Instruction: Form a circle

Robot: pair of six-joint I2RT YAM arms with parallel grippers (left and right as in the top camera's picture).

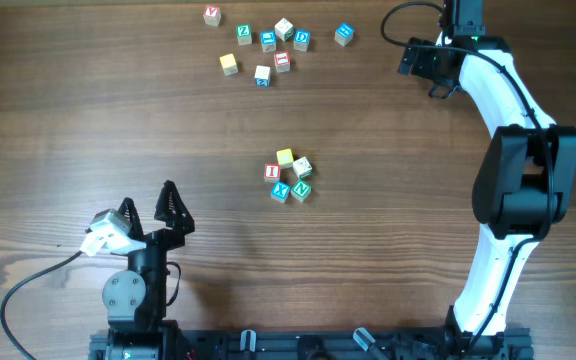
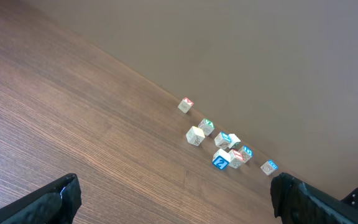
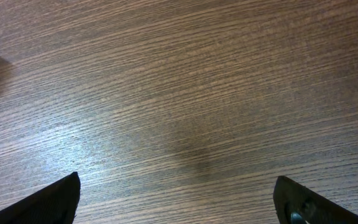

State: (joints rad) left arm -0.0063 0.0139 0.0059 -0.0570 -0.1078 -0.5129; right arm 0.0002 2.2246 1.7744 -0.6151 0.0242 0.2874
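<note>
Ring of five letter cubes (image 1: pixel 288 176): left claw (image 1: pixel 148 203), wide open, slightly nearer, off its lower left; right claw (image 1: pixel 420 75), equally wide, off its upper right.

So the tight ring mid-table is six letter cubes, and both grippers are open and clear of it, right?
Not quite: the overhead view shows five cubes in the ring, not six. It does sit mid-table, with the left gripper and right gripper open and clear of it.
</note>
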